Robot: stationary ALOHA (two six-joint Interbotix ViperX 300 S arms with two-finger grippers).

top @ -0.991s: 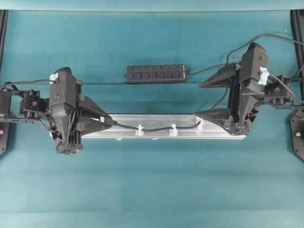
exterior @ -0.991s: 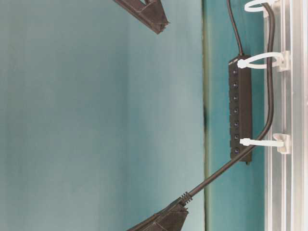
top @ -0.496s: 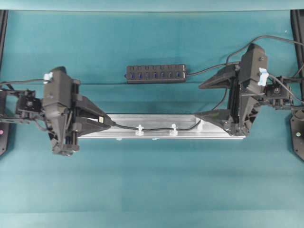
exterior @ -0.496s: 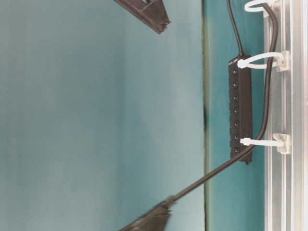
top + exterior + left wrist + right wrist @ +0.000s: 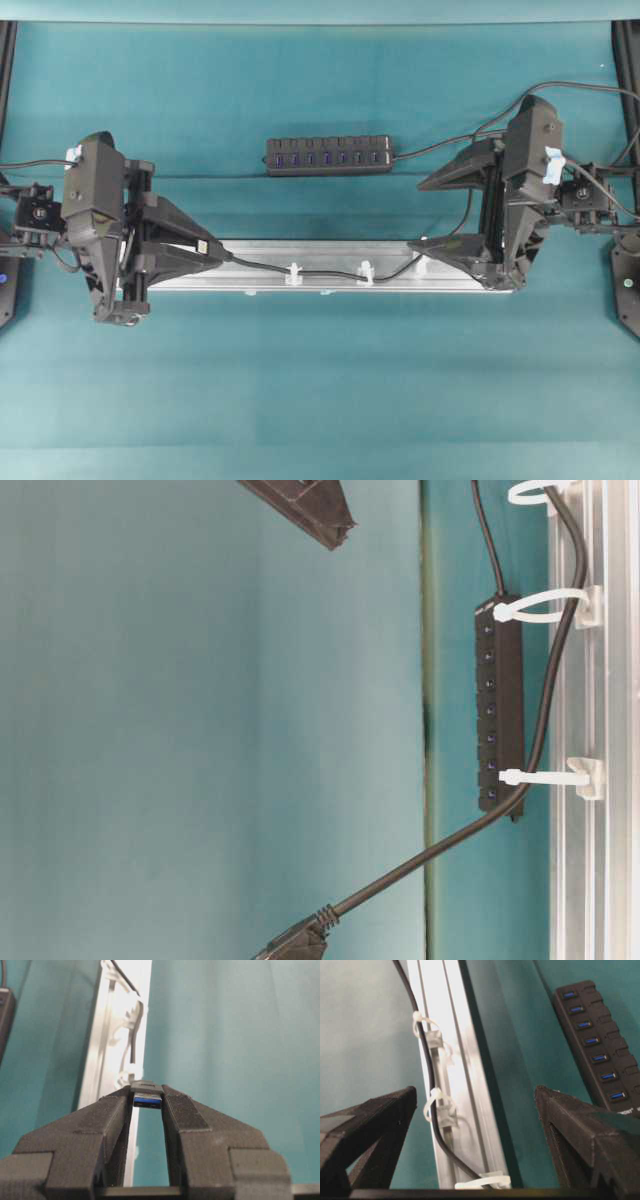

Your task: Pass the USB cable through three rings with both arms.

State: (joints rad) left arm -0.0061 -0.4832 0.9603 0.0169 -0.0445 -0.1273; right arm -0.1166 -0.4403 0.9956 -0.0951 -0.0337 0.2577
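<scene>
A long silver aluminium rail (image 5: pixel 320 266) lies across the middle of a teal table (image 5: pixel 320 380), and every place here is given from that rail. Three small white plastic rings (image 5: pixel 365 272) stand upright along it, one toward its left of centre, one near its centre and one close to its right end. A thin black USB cable (image 5: pixel 330 272) runs lengthwise above the rail and passes through all three rings. Over the left part of the rail, the left gripper (image 5: pixel 215 251) pinches the cable's USB plug (image 5: pixel 147 1098) between its two fingertips; the left wrist view shows the plug's blue-lined metal mouth clamped between the pads. At the rail's right end, the right gripper (image 5: pixel 430 212) has its jaws spread wide, one finger over the rail's end and the other beyond the rail's far side, holding nothing; the cable rises between them. A black multi-port USB hub (image 5: pixel 328 154) lies flat beyond the rail's far side, parallel to it and apart from it.
</scene>
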